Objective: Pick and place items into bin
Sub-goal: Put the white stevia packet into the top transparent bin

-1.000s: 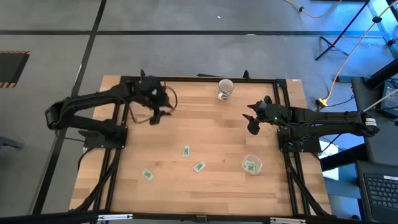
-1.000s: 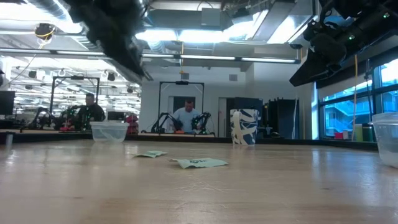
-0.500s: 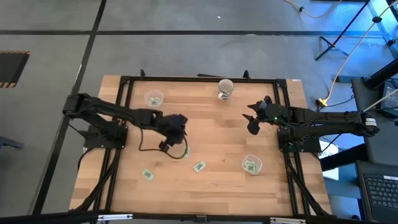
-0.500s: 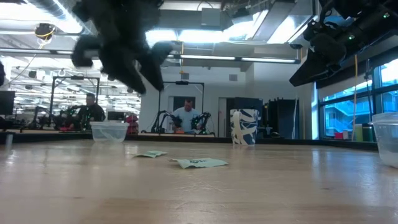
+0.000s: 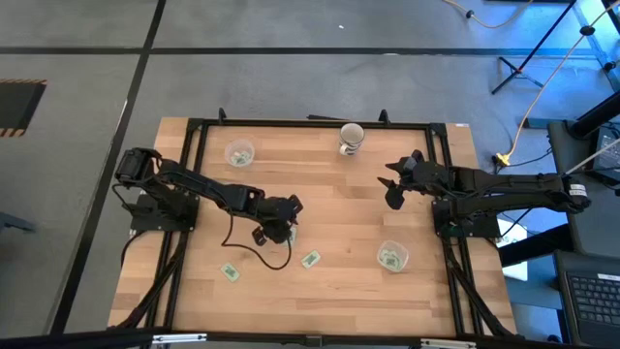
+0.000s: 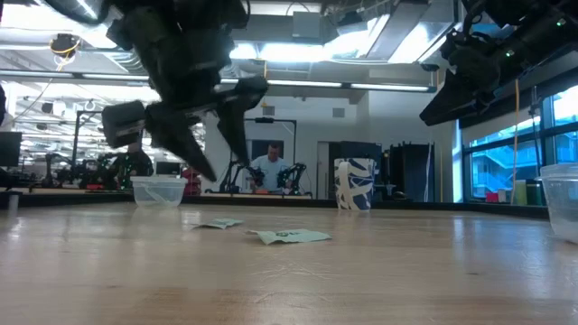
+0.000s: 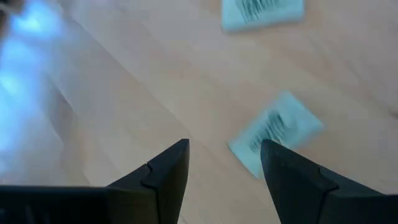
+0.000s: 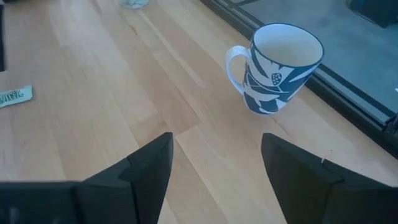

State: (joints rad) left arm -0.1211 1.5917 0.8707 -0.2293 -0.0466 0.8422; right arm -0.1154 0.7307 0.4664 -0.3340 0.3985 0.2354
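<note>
High view shows my left end effector point(image 5: 281, 229), fingers apart, over the tabletop point(image 5: 329, 184) centre directly above one green packet point(image 7: 275, 132), two more packets point(image 5: 310, 259) lying toward the near edge, while my right end effector point(image 5: 391, 186), also apart, waits near the right edge.

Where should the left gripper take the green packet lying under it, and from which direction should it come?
Come straight down with the left gripper, open, onto the packet. It lies flat on the table, so pinch it across its short width, at the middle.
</note>
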